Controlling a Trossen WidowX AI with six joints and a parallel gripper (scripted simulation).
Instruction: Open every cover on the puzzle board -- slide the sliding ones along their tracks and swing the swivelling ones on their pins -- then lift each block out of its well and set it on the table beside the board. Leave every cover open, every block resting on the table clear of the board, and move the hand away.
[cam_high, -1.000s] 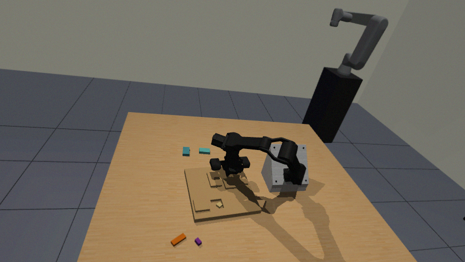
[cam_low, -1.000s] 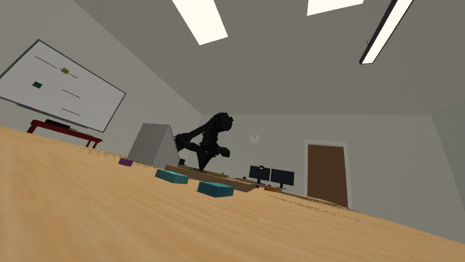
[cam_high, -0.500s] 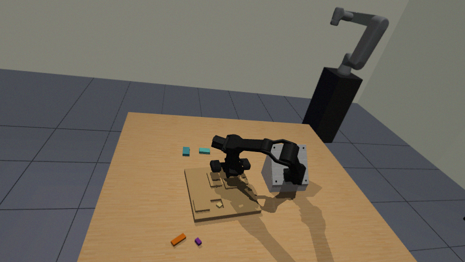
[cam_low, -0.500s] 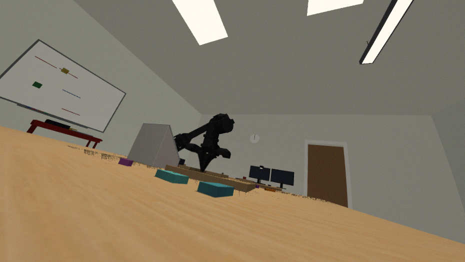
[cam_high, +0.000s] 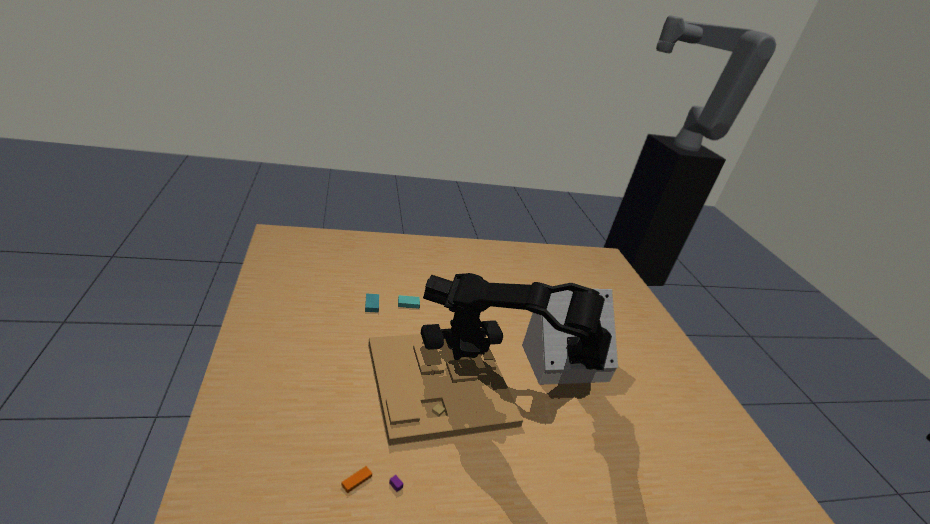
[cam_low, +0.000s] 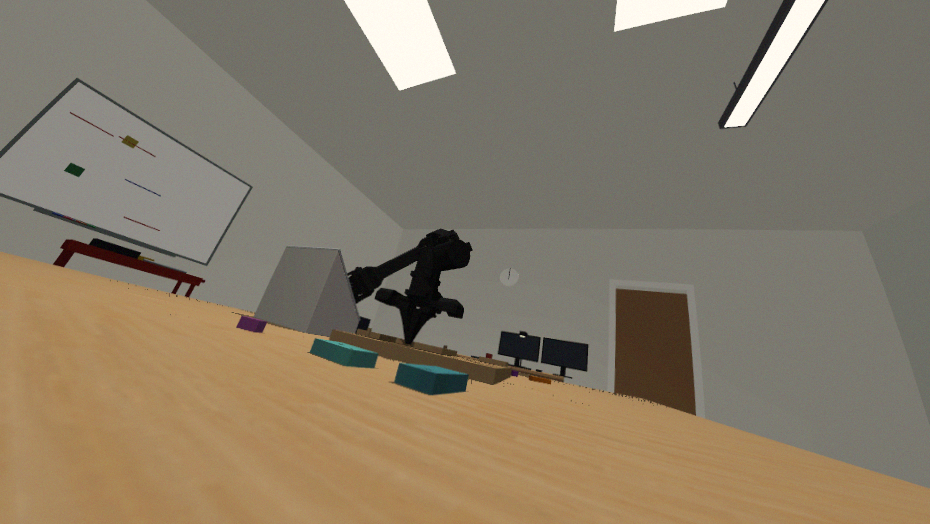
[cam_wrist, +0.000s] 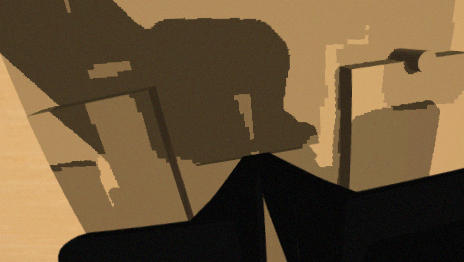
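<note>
- Evidently the gripper (cam_wrist: 263, 156) was clenched on nothing, tip down on the puzzle board (cam_high: 396, 380);
- the cover (cam_wrist: 395, 145) beside it looked stiff, thin; best pushed at its edge.

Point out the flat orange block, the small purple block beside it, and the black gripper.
Flat orange block (cam_high: 356, 478), top view, middle of its upper face.
Small purple block (cam_high: 395, 482), top view, its top face.
Black gripper (cam_wrist: 263, 159), wrist view, where the shut fingertips meet.
</note>
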